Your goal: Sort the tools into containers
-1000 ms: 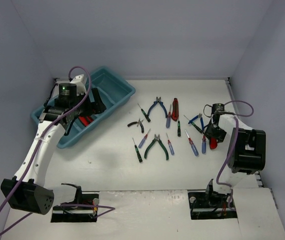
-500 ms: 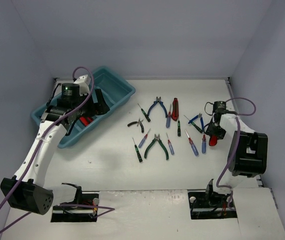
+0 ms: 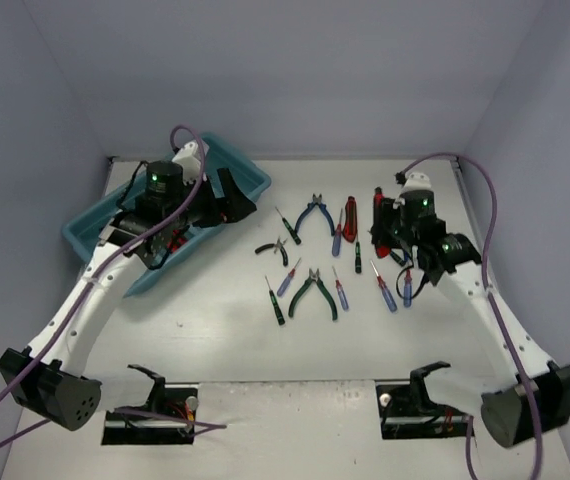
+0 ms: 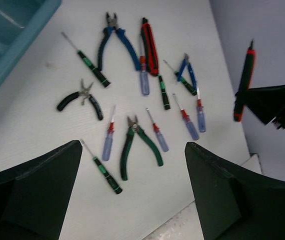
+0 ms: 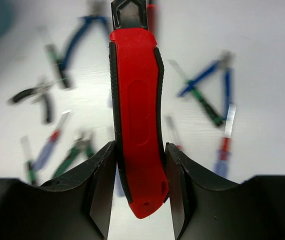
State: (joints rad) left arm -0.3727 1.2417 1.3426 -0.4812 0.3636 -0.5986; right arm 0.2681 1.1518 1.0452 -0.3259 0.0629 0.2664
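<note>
Beneath red cutters (image 5: 137, 125) — pliers (image 4: 126, 159), screwdrivers (image 4: 192, 131)

Plain pale lavender-grey walls (image 3: 285, 70) enclose the space on three sides. The flat white table (image 3: 215, 330) is evenly lit.

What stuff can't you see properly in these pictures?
- Top view: what lies inside the teal tray, because the left arm covers most of it.
- Left wrist view: only a corner of the tray shows. The picture's edge cuts off the rest.
- Right wrist view: the loose tools on the table are blurred. The top edge cuts off the tip of the red cutter clamped in the right gripper.
</note>
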